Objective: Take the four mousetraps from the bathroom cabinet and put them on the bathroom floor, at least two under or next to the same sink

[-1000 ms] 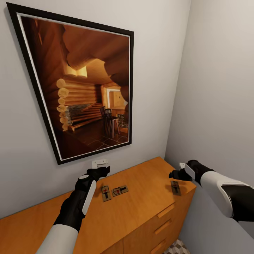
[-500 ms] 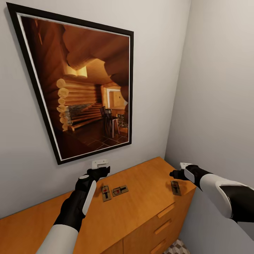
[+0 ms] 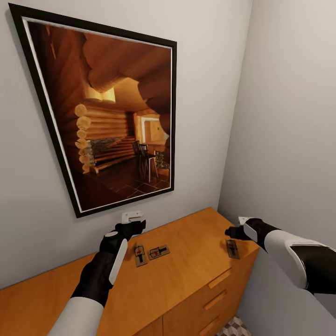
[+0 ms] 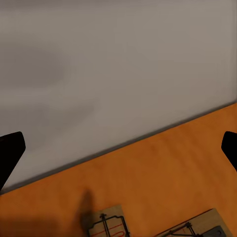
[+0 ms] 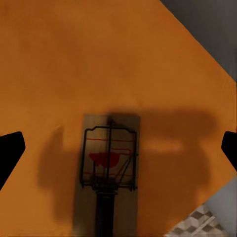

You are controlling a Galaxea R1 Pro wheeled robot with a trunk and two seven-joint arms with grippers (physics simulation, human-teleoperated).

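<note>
Three mousetraps show on the cabinet [image 3: 186,275] top, lower half of the head view. Two sit side by side at centre: one mousetrap [image 3: 139,255] and its neighbour [image 3: 158,252], close but apart. The third mousetrap [image 3: 232,248] lies alone near the right front corner of the top.

That lone trap is the likely target: the right gripper [image 3: 235,229] hangs just above it, and the right wrist view has it [image 5: 107,170] squarely between the two dark fingertips at the frame edges, so the jaws are spread wide, nothing held. The shadow on the wood around it suggests a short gap, no contact yet.

The left gripper [image 3: 134,223] hovers near the wall behind the centre pair, fingers also wide apart and empty (its wrist view catches both traps at the bottom edge, so it's not lined up over either).

Patterned floor [image 3: 231,327] shows at the bottom, beside the drawers. No trap is down there in view. The fourth trap I can't place.
</note>
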